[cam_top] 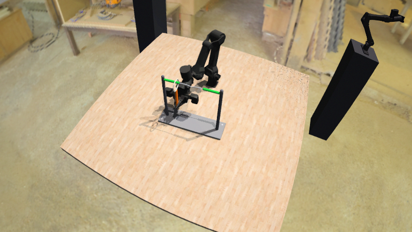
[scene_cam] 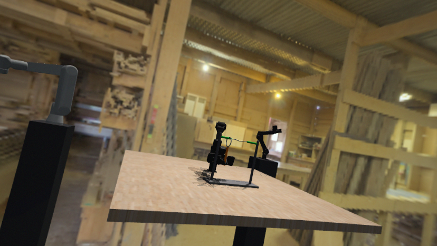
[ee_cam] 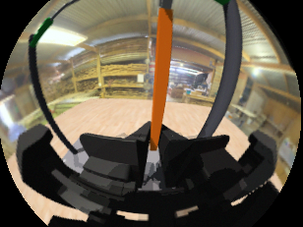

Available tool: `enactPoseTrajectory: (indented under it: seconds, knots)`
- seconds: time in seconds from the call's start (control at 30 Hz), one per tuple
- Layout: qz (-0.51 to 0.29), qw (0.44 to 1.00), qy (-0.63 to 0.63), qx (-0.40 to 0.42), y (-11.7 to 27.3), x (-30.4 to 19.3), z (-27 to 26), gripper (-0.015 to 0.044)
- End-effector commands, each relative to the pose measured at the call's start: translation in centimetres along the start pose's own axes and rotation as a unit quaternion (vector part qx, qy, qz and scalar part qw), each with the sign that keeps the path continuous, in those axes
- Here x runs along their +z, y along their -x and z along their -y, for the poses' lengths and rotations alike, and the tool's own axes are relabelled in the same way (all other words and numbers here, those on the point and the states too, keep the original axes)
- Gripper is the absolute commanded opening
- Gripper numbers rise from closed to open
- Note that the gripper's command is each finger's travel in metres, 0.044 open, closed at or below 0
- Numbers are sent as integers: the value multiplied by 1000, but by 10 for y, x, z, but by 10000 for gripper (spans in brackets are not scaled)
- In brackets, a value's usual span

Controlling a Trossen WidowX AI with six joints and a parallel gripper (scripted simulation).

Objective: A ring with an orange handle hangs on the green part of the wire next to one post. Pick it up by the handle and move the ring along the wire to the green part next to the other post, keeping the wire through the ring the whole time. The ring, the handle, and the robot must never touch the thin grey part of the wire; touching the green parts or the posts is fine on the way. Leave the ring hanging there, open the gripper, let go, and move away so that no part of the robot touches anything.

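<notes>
The ring (cam_top: 173,85) (scene_cam: 226,142) is around the left green part (cam_top: 168,80) (scene_cam: 224,137) of the wire, towards its inner end. Its orange handle (cam_top: 176,97) (scene_cam: 226,154) (ee_cam: 162,73) hangs down, nearly upright. My gripper (cam_top: 176,106) (scene_cam: 225,161) (ee_cam: 152,124) is shut on the handle's lower end. The thin grey part (cam_top: 196,87) (scene_cam: 239,140) (ee_cam: 61,9) leads to the other green part (cam_top: 211,90) (scene_cam: 252,142) (ee_cam: 41,32). The ring is out of the wrist view; whether it touches the wire is too small to tell.
The near post (cam_top: 164,96) (ee_cam: 233,63) stands close beside my gripper. The far post (cam_top: 219,110) (scene_cam: 253,161) (ee_cam: 39,92) stands at the other end of the grey base plate (cam_top: 201,125). My arm reaches in from behind the wire.
</notes>
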State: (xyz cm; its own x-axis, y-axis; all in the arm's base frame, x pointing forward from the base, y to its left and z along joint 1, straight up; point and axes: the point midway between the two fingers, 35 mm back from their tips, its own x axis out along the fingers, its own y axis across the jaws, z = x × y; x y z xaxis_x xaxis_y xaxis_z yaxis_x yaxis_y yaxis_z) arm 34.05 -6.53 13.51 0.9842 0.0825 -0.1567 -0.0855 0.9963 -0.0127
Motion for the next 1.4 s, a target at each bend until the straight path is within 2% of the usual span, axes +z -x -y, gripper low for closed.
enactPoseTrajectory:
  seconds: [0.0, 0.33, 1.37]
  knots:
    - [0, 1000, 0, 0, 0, 2, 0, -150]
    - [0, 1000, 1, -1, 4, 21, 2, -150]
    - [-1, 1000, 2, 4, 3, 22, -13, -150]
